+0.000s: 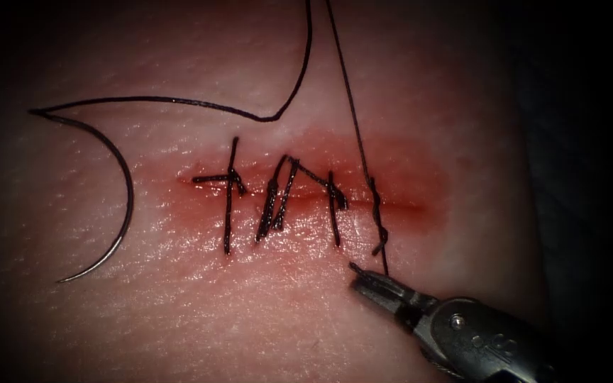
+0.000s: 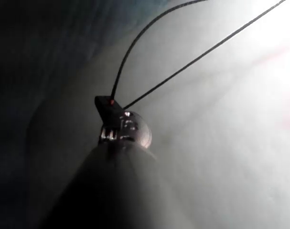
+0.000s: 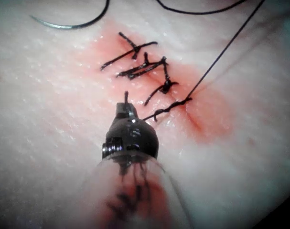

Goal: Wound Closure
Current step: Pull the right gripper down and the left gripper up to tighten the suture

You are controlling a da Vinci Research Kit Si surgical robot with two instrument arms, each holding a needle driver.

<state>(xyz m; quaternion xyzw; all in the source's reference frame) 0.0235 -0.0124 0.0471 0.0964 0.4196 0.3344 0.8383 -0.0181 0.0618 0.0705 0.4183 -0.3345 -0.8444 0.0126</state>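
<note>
While the needle (image 1: 118, 177) lies free left of the cut (image 1: 306, 195), thread (image 2: 183, 67) is held clamped by the left tool (image 2: 106, 102); the right tool (image 1: 363, 276) is seen closed on the short thread tail.

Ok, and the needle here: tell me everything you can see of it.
The needle is a thin, dark, metallic-looking half curve lying loose on the tissue, left of the cut and clear of the stitches. Neither tool holds it and it is not in the tissue. Its pointed tip rests at the lower end; the upper end joins the thread, which runs right, then bends up out of the endoscope view. The right wrist view also shows part of its arc.
</note>
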